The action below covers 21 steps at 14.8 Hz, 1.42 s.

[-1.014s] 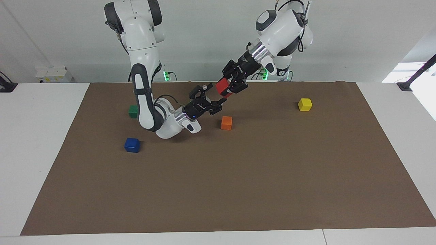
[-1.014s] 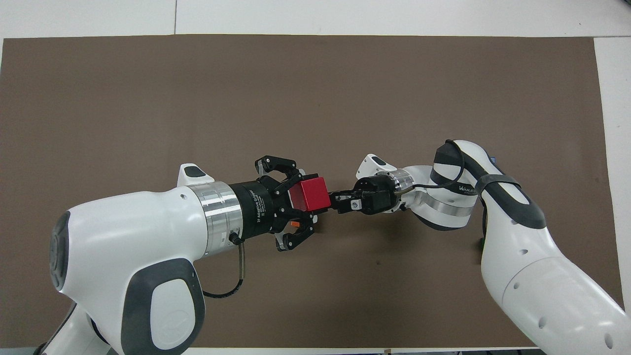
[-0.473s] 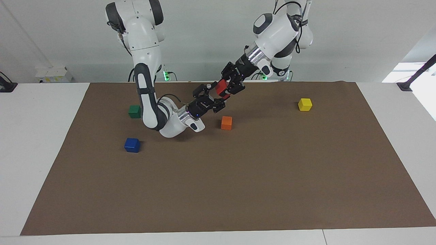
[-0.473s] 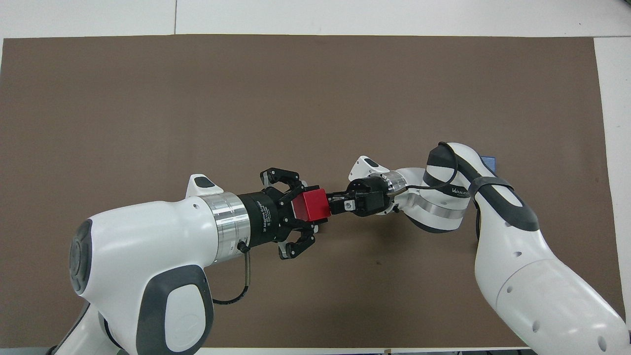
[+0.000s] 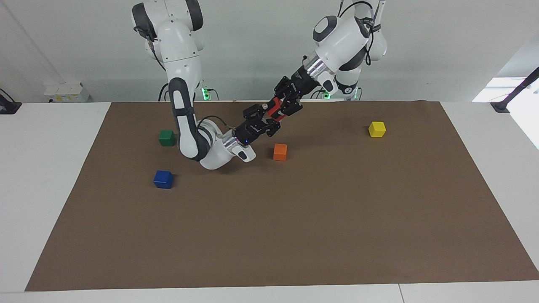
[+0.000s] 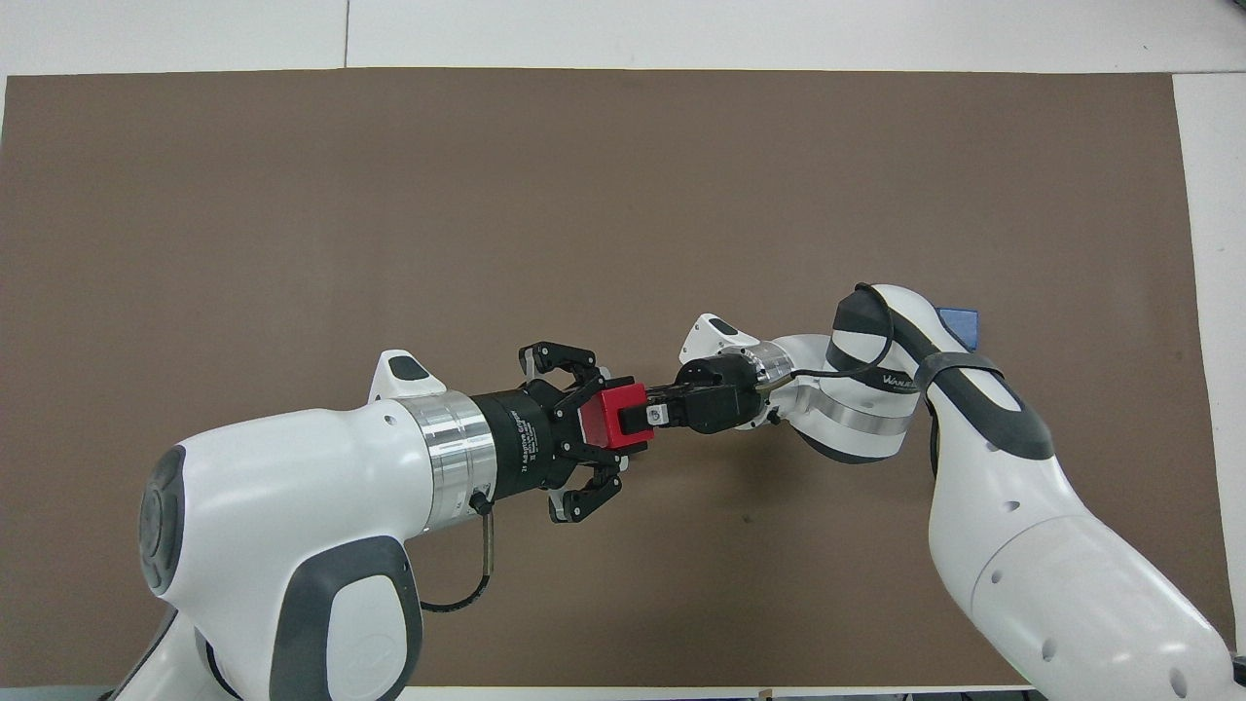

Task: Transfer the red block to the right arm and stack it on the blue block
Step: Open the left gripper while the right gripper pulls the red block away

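Observation:
The red block [image 5: 274,108] is up in the air over the mat's middle, near the robots' edge, clamped in my left gripper [image 5: 278,108]; it also shows in the overhead view [image 6: 611,428], held by the left gripper [image 6: 596,430]. My right gripper [image 5: 264,119], with its small blue light, points up at the block with its fingers spread, one above and one below the block's free end; in the overhead view the right gripper [image 6: 644,417] overlaps that end. The blue block [image 5: 163,179] sits on the mat toward the right arm's end, half hidden by the right arm in the overhead view [image 6: 960,324].
A brown mat [image 5: 294,235] covers the table. An orange cube [image 5: 280,152] lies just below the two grippers. A green cube [image 5: 166,137] sits nearer to the robots than the blue block. A yellow cube [image 5: 377,129] is toward the left arm's end.
The right gripper has risen and closed in on the red block, and its fingers now flank it. The left gripper has drawn back a little toward the robots with the block.

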Available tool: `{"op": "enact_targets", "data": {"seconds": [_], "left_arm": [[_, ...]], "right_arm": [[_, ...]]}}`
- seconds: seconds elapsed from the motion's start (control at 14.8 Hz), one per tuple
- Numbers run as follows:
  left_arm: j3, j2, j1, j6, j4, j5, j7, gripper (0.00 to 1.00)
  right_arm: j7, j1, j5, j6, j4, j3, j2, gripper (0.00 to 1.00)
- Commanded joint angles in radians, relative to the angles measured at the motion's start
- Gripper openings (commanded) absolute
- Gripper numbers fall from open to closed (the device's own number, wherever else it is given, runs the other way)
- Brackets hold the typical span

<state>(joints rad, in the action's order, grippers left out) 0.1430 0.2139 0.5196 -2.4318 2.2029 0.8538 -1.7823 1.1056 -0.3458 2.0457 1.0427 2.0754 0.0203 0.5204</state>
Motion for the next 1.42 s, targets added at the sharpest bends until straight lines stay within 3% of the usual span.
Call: {"op": "enact_targets", "data": {"seconds": [0.0,0.14,0.2,0.27,0.47,0.61,0.81,0.95,1.15,1.35], "left_arm": [[-0.013,0.045,0.022,-0.009,0.057,0.021,0.035,0.00],[-0.014,0.044,0.028,-0.006,0.051,0.016,0.031,0.01],[-0.014,0.042,0.025,0.006,0.043,0.016,0.026,0.66],[-0.016,0.044,0.016,0.020,0.035,0.016,0.023,1.00],[-0.023,0.065,-0.060,0.155,-0.004,0.007,0.034,1.00],[-0.023,0.065,-0.110,0.229,-0.044,-0.033,0.096,1.00],[-0.023,0.065,-0.153,0.229,-0.049,-0.039,0.193,1.00],[-0.023,0.065,-0.203,0.227,-0.049,-0.041,0.265,1.00],[-0.023,0.052,-0.289,0.220,-0.052,-0.056,0.401,1.00],[-0.023,0.013,-0.361,0.223,-0.087,-0.272,0.529,1.00]], "right_arm": [[-0.004,-0.001,0.021,0.026,0.000,0.003,-0.007,0.00],[-0.007,0.001,0.018,0.026,0.000,0.003,-0.008,0.00],[-0.009,0.001,0.018,0.028,0.000,0.003,-0.010,0.00],[-0.012,0.001,0.018,0.034,-0.001,0.003,-0.014,0.00],[-0.055,0.007,0.010,0.092,0.000,0.006,-0.052,0.00],[-0.101,0.016,-0.034,0.195,-0.001,0.007,-0.103,0.00],[-0.203,0.045,-0.132,0.373,-0.008,0.007,-0.206,0.00],[-0.263,0.079,-0.256,0.457,-0.027,0.010,-0.250,0.00],[-0.441,0.136,-0.543,0.589,-0.064,0.010,-0.359,0.00],[-0.521,0.183,-0.770,0.614,-0.109,0.015,-0.382,0.00]]}}
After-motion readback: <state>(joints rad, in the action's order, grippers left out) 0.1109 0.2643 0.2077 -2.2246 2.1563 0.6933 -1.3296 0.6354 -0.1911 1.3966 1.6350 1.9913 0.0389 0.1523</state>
